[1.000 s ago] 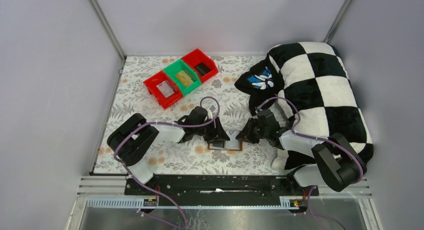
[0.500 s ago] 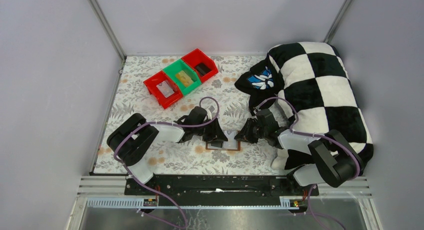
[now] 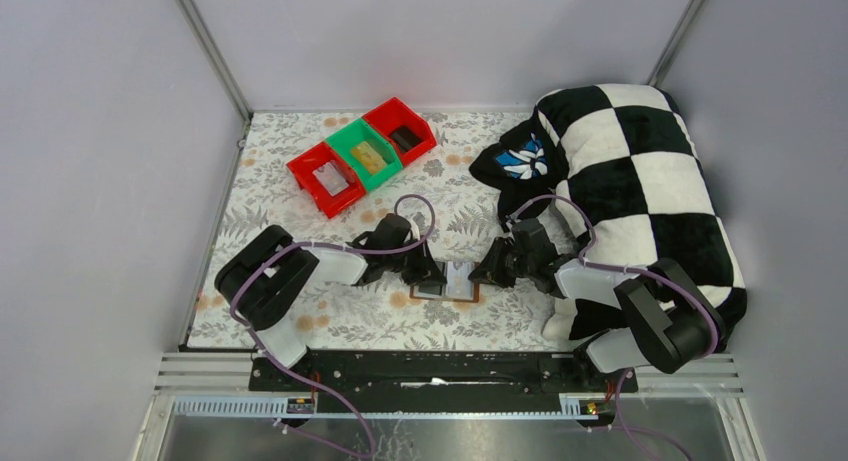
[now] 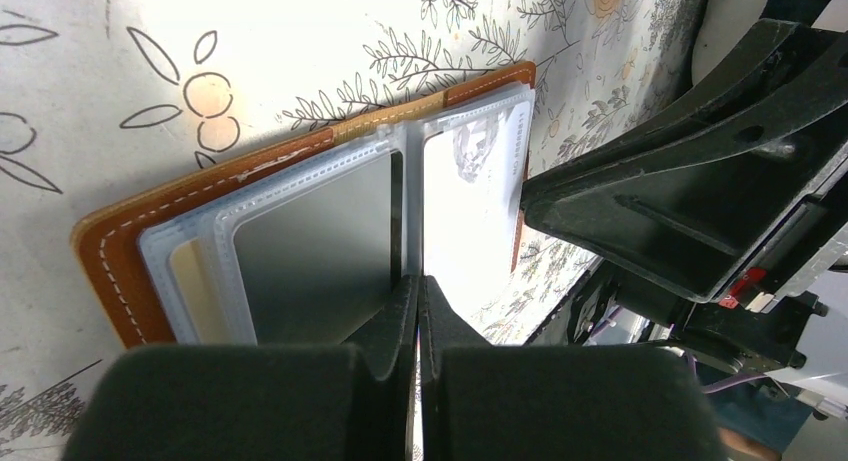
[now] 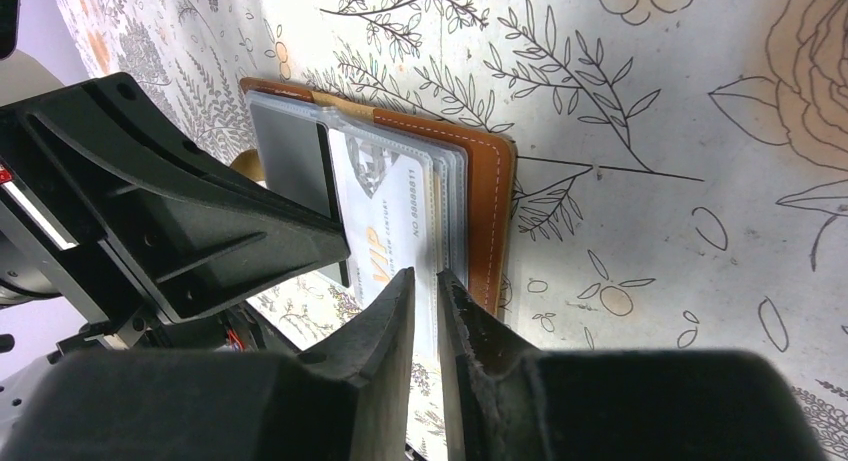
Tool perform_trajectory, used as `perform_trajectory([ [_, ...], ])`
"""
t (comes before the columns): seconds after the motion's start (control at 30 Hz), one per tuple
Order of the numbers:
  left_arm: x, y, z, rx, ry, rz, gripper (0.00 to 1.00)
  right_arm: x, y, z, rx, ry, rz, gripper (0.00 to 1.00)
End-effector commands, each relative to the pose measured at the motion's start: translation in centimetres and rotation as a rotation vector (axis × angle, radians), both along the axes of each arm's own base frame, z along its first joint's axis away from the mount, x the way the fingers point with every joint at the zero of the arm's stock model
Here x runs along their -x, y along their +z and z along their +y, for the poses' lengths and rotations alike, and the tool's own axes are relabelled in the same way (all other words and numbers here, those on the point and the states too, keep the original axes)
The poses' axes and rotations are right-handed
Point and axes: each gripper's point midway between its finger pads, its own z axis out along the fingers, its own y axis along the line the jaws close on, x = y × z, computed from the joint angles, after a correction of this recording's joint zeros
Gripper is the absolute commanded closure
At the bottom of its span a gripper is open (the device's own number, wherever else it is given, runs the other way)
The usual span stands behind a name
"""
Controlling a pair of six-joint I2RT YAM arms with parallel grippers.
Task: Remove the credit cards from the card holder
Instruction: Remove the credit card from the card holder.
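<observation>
Card holder [image 3: 455, 281] open, credit cards [image 4: 310, 246] sleeved; left gripper [image 4: 418, 281] pinched shut at fold, right gripper [image 5: 425, 276] nearly closed, hold unclear.

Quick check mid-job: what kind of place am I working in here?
Likely a lab test booth: plain grey panel walls with metal corner posts, and two robot arms on a black base rail over a floral-print tablecloth.

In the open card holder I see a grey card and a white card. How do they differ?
The grey card is plain; the white card carries print, including "VIP". The grey card lies in the half by the left gripper, the white card in the half by the right gripper. Both sit in clear sleeves of the brown card holder, lying open and flat.
</observation>
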Motion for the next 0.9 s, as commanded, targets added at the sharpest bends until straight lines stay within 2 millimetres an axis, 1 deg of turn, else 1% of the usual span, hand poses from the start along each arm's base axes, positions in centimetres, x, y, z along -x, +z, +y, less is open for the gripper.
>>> perform_trajectory([
  [0.0,-0.7,-0.3,0.1,-0.010,0.004,-0.029,1.00,0.5,-0.8,-0.6,0.041,0.008,0.020,0.79],
  [0.1,-0.8,0.2,0.3,-0.019,0.013,-0.042,1.00,0.1,0.0,-1.1,0.059,-0.011,-0.014,0.79],
  [0.17,-1.1,0.9,0.5,-0.022,0.022,-0.068,1.00,-0.3,0.8,-1.3,0.063,-0.022,-0.046,0.78],
  [0.2,-1.3,1.4,0.6,-0.016,0.028,-0.088,1.00,-0.5,1.2,-1.2,0.060,-0.024,-0.059,0.78],
  [0.23,-1.5,2.2,0.5,0.003,0.034,-0.112,0.98,-0.7,1.5,-1.2,0.056,-0.027,-0.069,0.78],
  [0.3,-1.7,3.1,0.3,0.040,0.046,-0.140,0.82,-1.0,2.1,-1.0,0.048,-0.028,-0.082,0.77],
  [0.37,-1.8,3.3,0.2,0.050,0.049,-0.150,0.68,-1.2,2.3,-0.6,0.039,-0.020,-0.079,0.77],
  [0.43,-1.8,2.9,0.1,0.042,0.046,-0.134,0.63,-1.4,2.5,-0.1,0.023,-0.008,-0.072,0.77],
  [0.5,-1.8,2.2,-0.1,0.035,0.042,-0.113,0.62,-1.5,2.4,0.2,0.010,-0.002,-0.062,0.77],
  [0.57,-1.8,1.9,-0.2,0.038,0.042,-0.100,0.62,-1.4,2.2,0.4,0.003,0.006,-0.055,0.77],
  [0.7,-1.9,1.9,-0.5,0.042,0.037,-0.098,0.62,-1.2,1.8,0.7,-0.007,0.026,-0.035,0.77],
  [0.87,-1.8,1.7,-0.6,0.037,0.021,-0.095,0.63,-0.6,0.7,0.9,-0.013,0.039,0.004,0.77],
])
